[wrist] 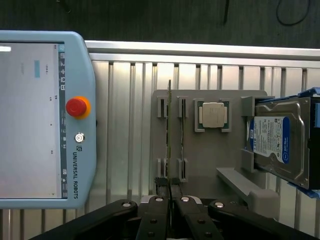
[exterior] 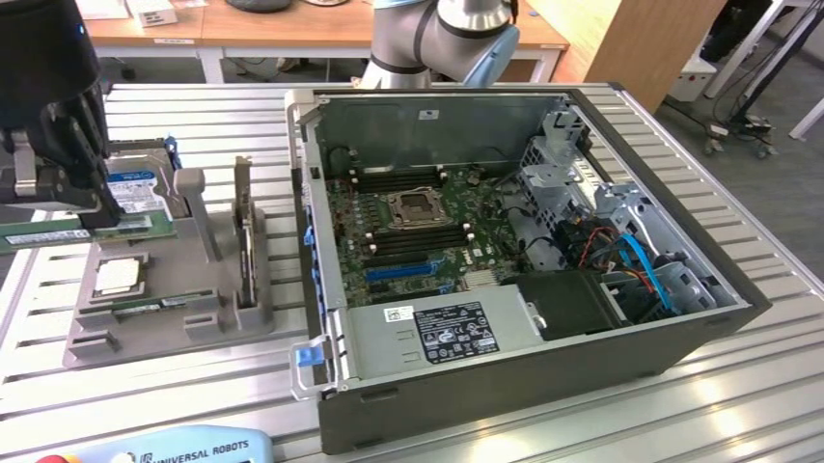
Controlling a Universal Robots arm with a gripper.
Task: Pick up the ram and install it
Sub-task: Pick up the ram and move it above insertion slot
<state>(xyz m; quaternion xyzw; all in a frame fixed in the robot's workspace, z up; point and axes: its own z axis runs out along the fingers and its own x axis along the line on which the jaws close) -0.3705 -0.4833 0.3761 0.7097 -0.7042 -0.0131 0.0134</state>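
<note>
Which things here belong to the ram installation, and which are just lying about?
In the job: ram clamped in the gripper; open computer case with motherboard.
Lying about: second ram stick, processor chip, hard drive, teach pendant.

Two rams (wrist: 169, 115), one processor (wrist: 213, 115), one drive (wrist: 280, 142)

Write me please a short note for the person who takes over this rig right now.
Tool: shut on one ram, held edge-on above the grey holder.
Second ram: in its holder slot, beside the processor chip.
Done: ram gripped and, it seems, lifted out of the holder.
Left: installing; the held ram is not yet at the motherboard in the open computer case.
</note>
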